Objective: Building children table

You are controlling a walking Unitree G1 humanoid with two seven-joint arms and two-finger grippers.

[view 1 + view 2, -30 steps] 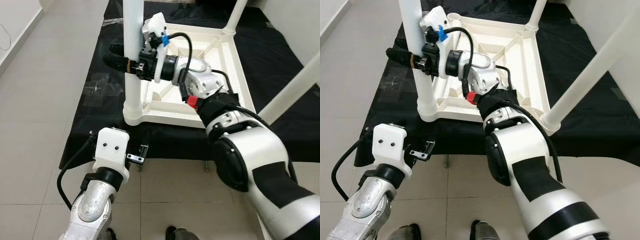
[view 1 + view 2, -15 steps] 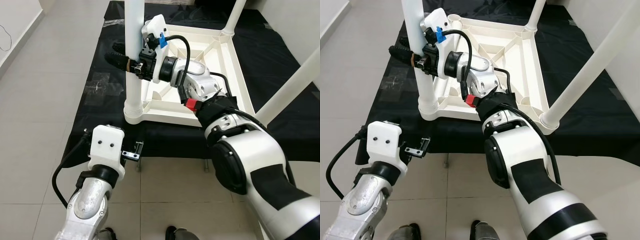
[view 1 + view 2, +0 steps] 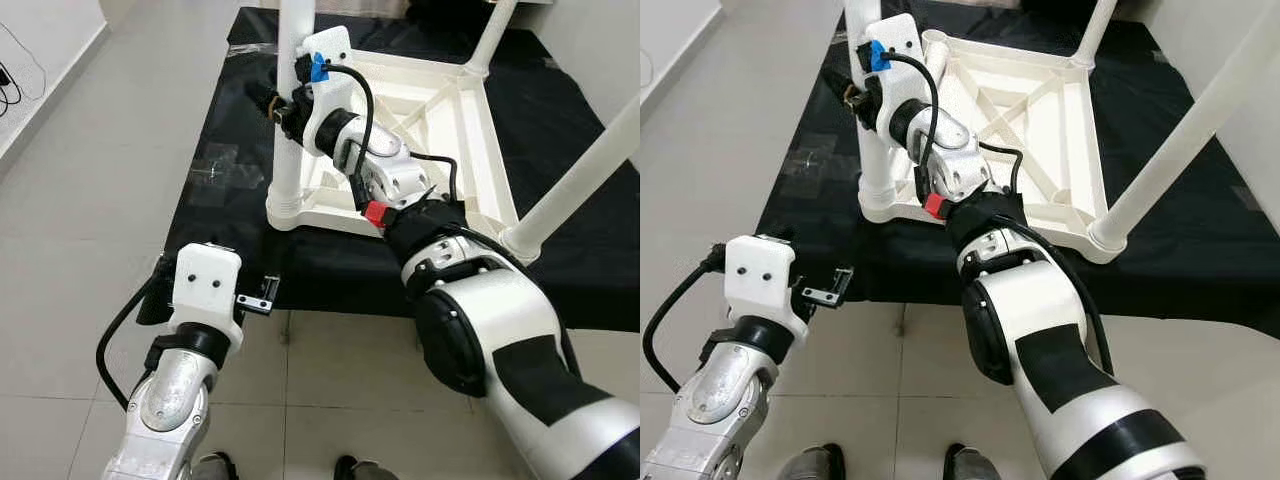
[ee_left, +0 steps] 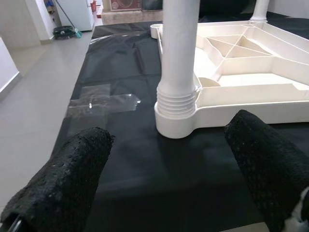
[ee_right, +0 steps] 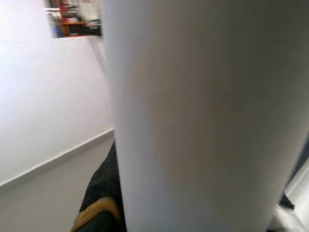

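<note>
A black sheet (image 3: 230, 180) lies spread over a table top. On the sheet lies a crumpled piece of clear plastic (image 4: 99, 102). A white wall (image 3: 45, 60) with a skirting board runs along the left of the floor.

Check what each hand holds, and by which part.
The right hand grips the white table leg partway up, above its threaded base. The left hand is open, holding nothing.
</note>
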